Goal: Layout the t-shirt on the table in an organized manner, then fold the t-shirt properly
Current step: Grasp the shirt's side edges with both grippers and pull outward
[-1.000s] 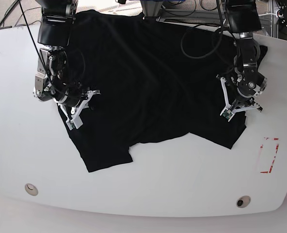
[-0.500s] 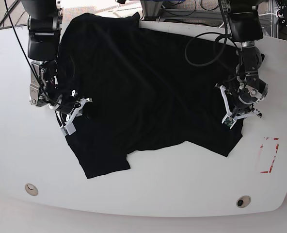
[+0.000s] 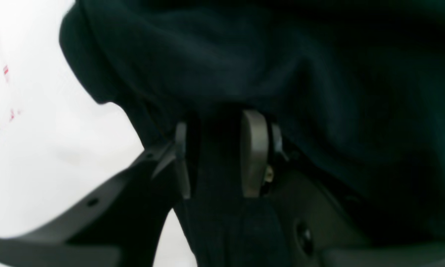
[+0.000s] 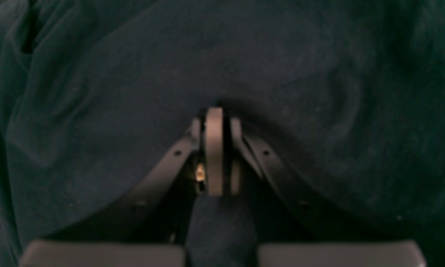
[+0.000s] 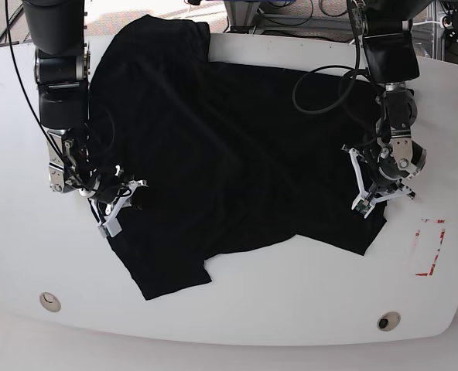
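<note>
Broadly, the table (image 5: 237,325) carries the t-shirt (image 5: 229,147) spread dark across its far and middle part, one sleeve reaching the near-left area and a rumpled flap toward the red tape rectangle (image 5: 428,247) on the base view's right. The cloth lies wrinkled and skewed, so the step in hand looks like the laying-out, not yet the folding. The left pincer (image 5: 380,193), on that view's right, is clamped on the shirt's edge; its wrist view shows a band of black cloth running between the fingers (image 3: 254,154), the jaws held narrowly apart by it. The right pincer (image 5: 119,202), on the opposite side, has its jaws pressed nearly together on a thin pinch of fabric, as its own wrist view shows (image 4: 215,155). The next move probably calls for opening both pincers to let go of the held edges.
</note>
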Motion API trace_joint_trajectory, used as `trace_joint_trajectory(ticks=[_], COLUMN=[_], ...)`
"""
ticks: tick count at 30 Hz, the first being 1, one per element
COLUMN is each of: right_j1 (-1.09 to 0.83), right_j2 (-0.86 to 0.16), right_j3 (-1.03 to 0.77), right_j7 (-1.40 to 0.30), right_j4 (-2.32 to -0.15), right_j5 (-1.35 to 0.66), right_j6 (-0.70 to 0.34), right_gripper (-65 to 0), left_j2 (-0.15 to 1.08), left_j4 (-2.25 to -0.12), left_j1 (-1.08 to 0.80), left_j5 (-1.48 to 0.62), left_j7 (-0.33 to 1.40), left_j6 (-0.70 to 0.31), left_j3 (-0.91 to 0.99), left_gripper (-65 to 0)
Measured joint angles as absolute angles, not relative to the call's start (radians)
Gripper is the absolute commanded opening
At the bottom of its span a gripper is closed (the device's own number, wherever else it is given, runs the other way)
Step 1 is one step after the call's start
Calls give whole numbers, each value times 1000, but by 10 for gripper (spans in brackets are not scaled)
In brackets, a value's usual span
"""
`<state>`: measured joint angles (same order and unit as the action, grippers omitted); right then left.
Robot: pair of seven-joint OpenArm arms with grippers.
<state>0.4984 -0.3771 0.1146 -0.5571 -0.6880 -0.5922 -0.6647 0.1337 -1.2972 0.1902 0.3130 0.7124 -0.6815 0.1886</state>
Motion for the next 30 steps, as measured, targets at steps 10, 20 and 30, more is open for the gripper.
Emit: trace_joint_trajectory(ticks=[10,20,30], right_j1=[507,466,322], right_j2=[-376,-415,-411], right_j3=[124,35,-136], right_j7=[-557,-766,-997], right_j4=[-708,-1019,-1374], right_j5=[-579,-553,-555], right_j6=[-652,-632,-636], right_gripper=[-588,-352,-350], left_j2=[130,122,135], left_j4=[-1333,-1577,-1799], left_j1=[188,116,27], left_j5=[318,333,328], left_j7=[739,888,977], left_j6=[-683,-705,-698], left_j3=[189,184,191], left_gripper=[-275,-143,-143])
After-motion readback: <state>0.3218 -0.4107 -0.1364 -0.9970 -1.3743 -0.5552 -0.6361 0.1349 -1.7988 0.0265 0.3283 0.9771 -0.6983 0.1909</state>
